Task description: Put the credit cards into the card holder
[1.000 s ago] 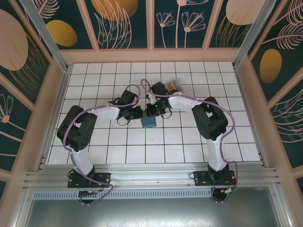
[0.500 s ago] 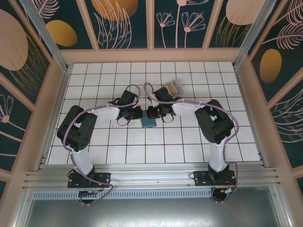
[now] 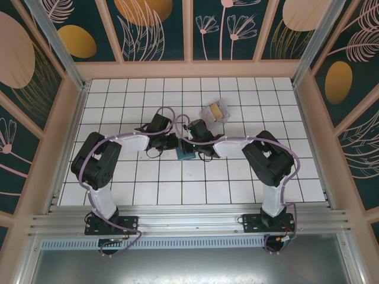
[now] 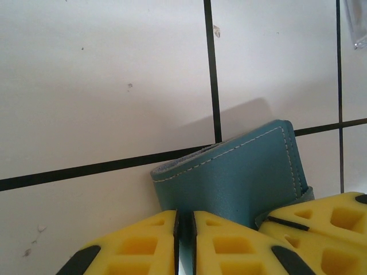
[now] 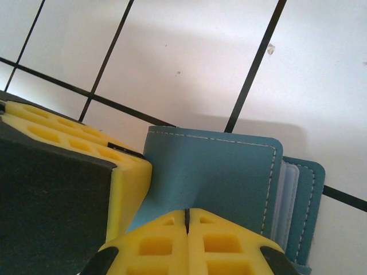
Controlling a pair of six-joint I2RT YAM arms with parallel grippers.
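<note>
The teal-blue card holder (image 3: 185,153) lies broad face up on the white grid, mid-table, between both grippers. My left gripper (image 3: 173,142) is shut on one leaf; the left wrist view shows teal leather (image 4: 241,172) pinched between my yellow fingertips (image 4: 184,240). My right gripper (image 3: 190,145) is shut, its tips (image 5: 187,229) pressed against the outer face of the card holder (image 5: 212,172), which dents there. Paler inner pockets (image 5: 285,195) show at the right. A clear plastic box with a tan thing in it lies on the table behind the right arm, apart from both grippers.
Wooden walls with painted panels (image 3: 189,68) fence the table on three sides. An aluminium rail (image 3: 189,222) runs along the near edge by the arm bases. Open white tiles (image 3: 195,189) lie in front of the card holder.
My right gripper has turned and come down a little at the card holder. The clear plastic box now lies uncovered. The left gripper has held still on the holder.
</note>
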